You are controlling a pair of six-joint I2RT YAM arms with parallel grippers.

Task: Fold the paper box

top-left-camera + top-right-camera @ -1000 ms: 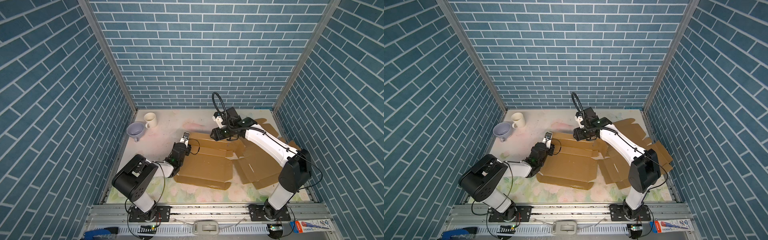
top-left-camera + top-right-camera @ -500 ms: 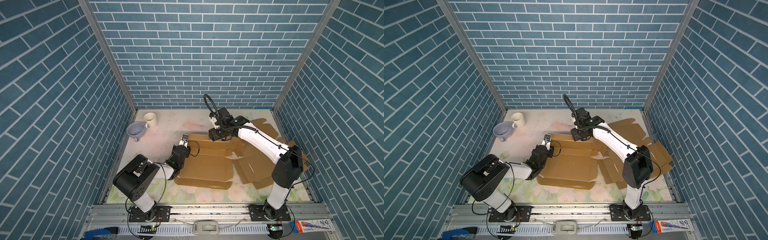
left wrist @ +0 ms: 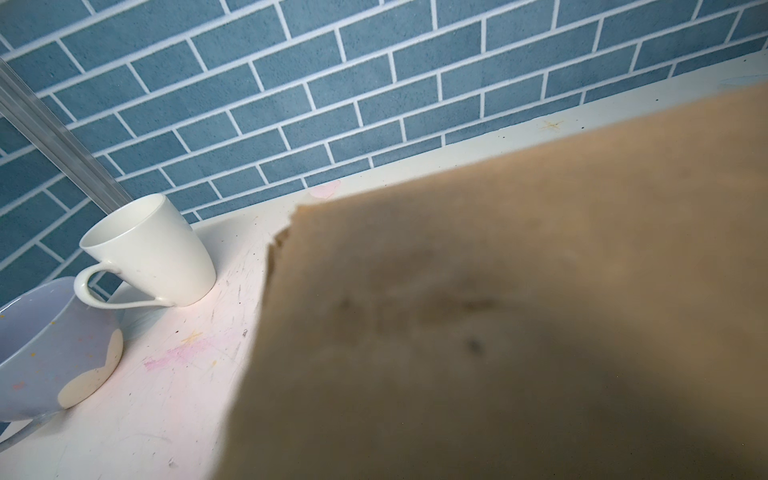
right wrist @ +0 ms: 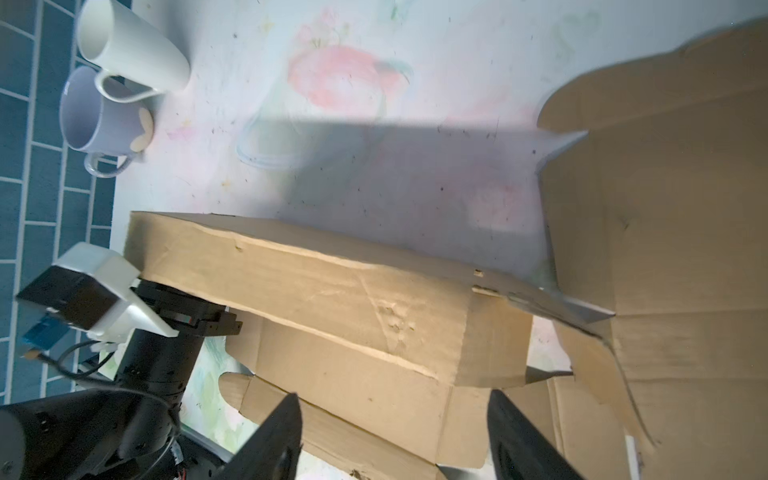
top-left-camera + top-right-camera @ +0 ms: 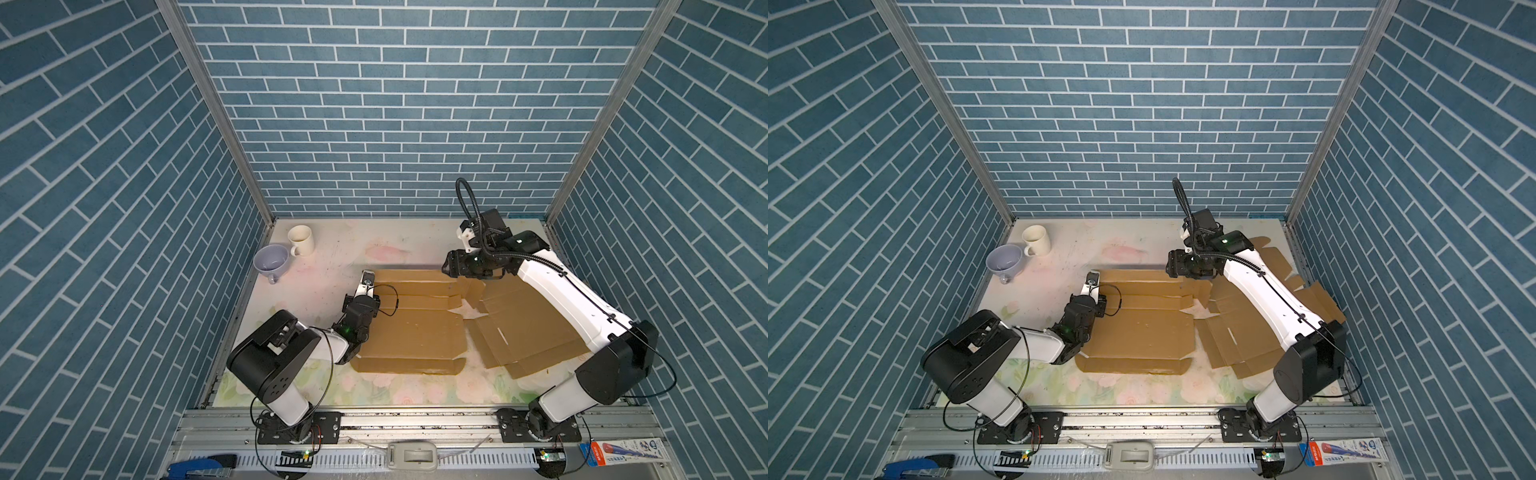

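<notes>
- The paper box [image 5: 415, 332] lies mid-worktop [image 5: 332, 249] as a partly folded brown blank. Its rear flap is lifted off the surface and its front flap is folded over.
- A second cardboard sheet [image 5: 536, 328] lies flat toward the right edge. Its left flaps reach the box's right side, and the right arm stretches above it.
- A white mug [image 5: 301, 240] stands upright in the rear left corner. A lilac cup [image 5: 271, 259] stands upright just beside it, near the left edge. Both are well apart from the box.
- The left arm is folded low from the front left, with its forearm along the box's left edge and pointing rearward.
- The left gripper [image 5: 370, 286] sits at the left end of the raised rear flap, pinched tight on the card. The flap hides its fingertips, and blurred card fills much of the left wrist view.
- The right arm rises from the front right and reaches rearward, its wrist turned to the left.
- The right gripper [image 4: 395, 440] hovers over the box's rear right corner. Its fingers [image 4: 282, 432] are spread apart with nothing held between them.
</notes>
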